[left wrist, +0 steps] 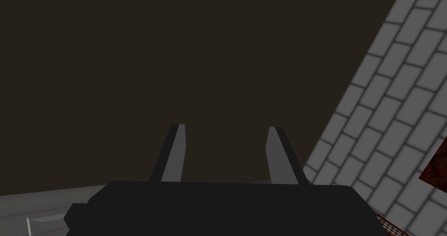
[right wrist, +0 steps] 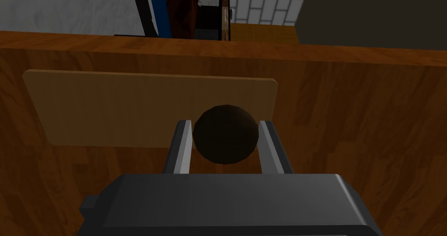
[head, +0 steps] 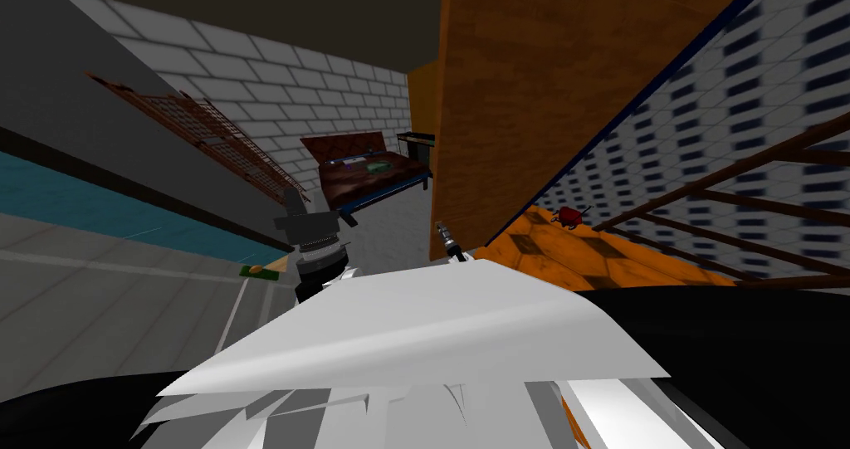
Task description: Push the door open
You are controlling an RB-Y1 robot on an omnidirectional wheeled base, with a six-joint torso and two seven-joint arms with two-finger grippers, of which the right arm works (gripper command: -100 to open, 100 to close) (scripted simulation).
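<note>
Here, seen along the right gripper (right wrist: pixel 225 122): fingers narrowed onto a dark round knob (right wrist: pixel 225 137), one thin blade against each side. Knob mounted on a pale plate (right wrist: pixel 109 107) close to the free edge of a brown wooden door (right wrist: pixel 371 115). From the head camera, the same door (head: pixel 531 95) rising just right of centre, apparently already ajar, with a bed (head: pixel 369 174) and a brick wall (head: pixel 249 62) visible past its edge. Idle left gripper (left wrist: pixel 225 128) off to the left of the door, fingers wide with nothing between them.

Step in hand, by judgement: swinging the door further open.

- Keep the hold on the knob firm without twisting it.
- Push along the line of the fingers, square to the door face.
- Follow the arc about the hinge rather than a straight line, letting the wrist turn with the panel.
- Advance the base together with the arm to avoid overreaching.
- Watch for the round knob slipping out from between the blades.
- Hold the left arm away from the door's edge.
</note>
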